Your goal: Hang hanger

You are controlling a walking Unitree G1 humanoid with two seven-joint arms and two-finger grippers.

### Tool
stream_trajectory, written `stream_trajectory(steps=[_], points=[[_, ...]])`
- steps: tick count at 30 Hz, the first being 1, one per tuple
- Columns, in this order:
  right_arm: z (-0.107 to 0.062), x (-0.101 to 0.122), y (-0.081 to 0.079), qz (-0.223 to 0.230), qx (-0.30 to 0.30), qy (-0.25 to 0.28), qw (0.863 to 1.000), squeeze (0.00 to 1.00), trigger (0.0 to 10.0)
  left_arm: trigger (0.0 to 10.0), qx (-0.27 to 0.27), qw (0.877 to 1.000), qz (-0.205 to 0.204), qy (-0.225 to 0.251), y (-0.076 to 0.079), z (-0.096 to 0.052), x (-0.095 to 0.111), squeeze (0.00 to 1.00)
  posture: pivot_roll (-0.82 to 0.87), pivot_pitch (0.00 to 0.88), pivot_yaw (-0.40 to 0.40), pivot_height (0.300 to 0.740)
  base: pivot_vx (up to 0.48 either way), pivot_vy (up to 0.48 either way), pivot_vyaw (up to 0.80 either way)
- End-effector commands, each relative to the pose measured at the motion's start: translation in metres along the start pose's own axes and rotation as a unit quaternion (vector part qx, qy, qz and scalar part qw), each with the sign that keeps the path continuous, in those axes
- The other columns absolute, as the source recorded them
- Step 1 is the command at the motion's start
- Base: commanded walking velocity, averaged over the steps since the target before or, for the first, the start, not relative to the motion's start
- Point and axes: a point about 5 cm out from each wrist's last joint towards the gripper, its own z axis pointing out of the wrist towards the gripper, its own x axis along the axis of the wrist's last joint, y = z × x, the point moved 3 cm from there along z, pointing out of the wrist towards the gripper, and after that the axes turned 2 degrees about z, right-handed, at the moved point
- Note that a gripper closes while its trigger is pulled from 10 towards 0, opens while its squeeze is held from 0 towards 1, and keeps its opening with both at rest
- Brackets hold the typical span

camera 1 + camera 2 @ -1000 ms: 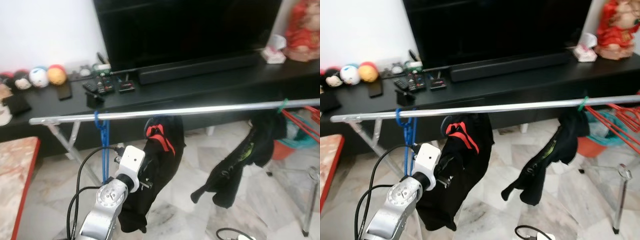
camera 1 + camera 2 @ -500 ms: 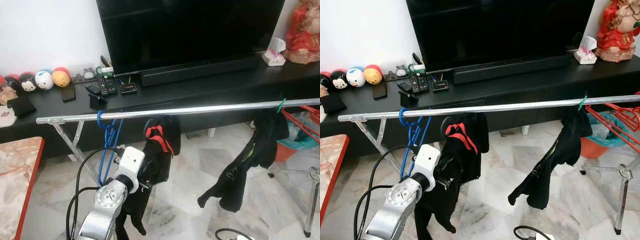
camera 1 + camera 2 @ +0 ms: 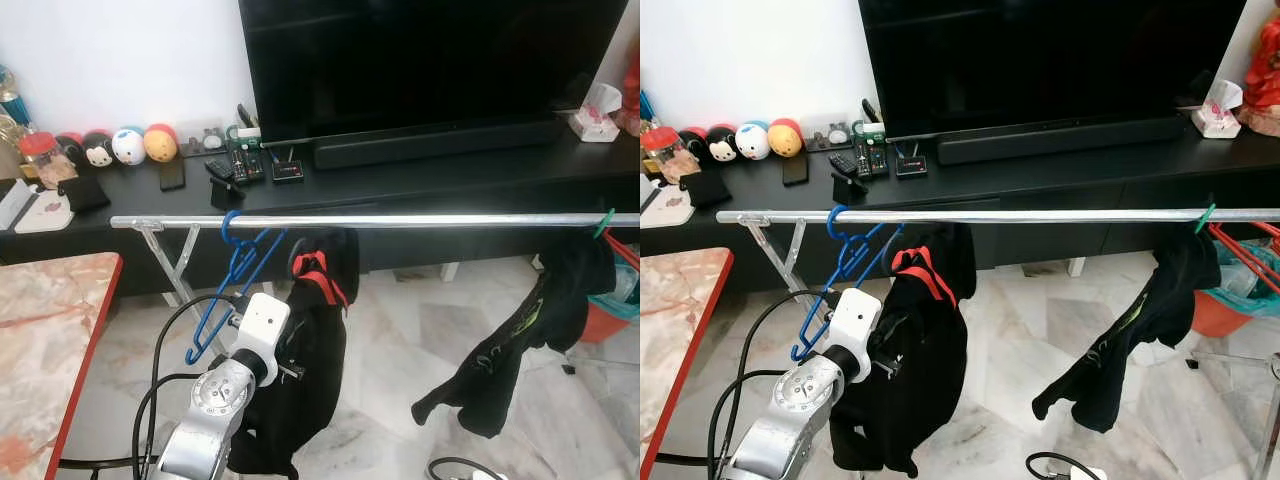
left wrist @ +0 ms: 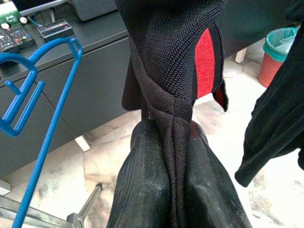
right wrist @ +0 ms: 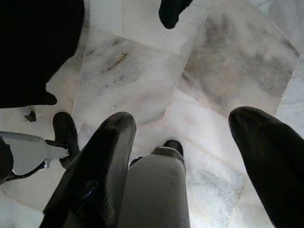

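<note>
Nearest to us, the right gripper hangs low over the pale marble floor, its two black fingers spread wide with nothing between them.

Next we see the left gripper, raised on its silver arm just below the rail. Its fingers are pressed together on a bunched fold of the black garment with red trim (the cloth runs straight through the narrow gap between them). This garment is held up by the gripper, off the metal drying-rack rail, and its lower part hangs down beside the arm.

The blue hanger, the task's own thing, has its hook over the rail near the rail's left end, just left of the held garment. It hangs tilted, its body slanting down and to the left, close to the arm's black cable.

Further along the rail to the right, a second black garment with green lettering hangs from a green clip. A red bin stands on the floor beyond it.

Behind the rack we note a long black TV console. It carries a large dark television, a soundbar, several remote controls and a row of round plush toys. At the near left lies the red-edged corner of a marble table.
</note>
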Motion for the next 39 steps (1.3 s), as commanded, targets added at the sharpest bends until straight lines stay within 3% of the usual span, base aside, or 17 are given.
stream_trajectory(steps=[1, 27, 39], points=[[0.0004, 0.0007, -0.0025, -0.001, 0.002, 0.001, 1.0, 0.0, 10.0, 10.0, 0.001, 1.0, 0.003, 0.022, -0.0023, -0.0007, 0.0116, 0.0, 0.06, 0.0, 0.045, 0.74, 0.0, 0.0, 0.0], [0.0003, 0.0013, -0.0019, -0.006, 0.002, 0.003, 1.0, 0.0, 10.0, 10.0, -0.004, 1.0, 0.002, 0.021, 0.0004, -0.0006, 0.0115, 0.0, 0.07, 0.0, 0.043, 0.74, -0.236, 0.0, 0.0], [0.0004, 0.0018, -0.0016, -0.007, 0.002, 0.004, 1.0, 0.0, 10.0, 10.0, -0.006, 1.0, 0.001, 0.021, 0.0014, -0.0004, 0.0121, 0.0, 0.06, 0.0, 0.042, 0.74, -0.268, 0.0, 0.45]])
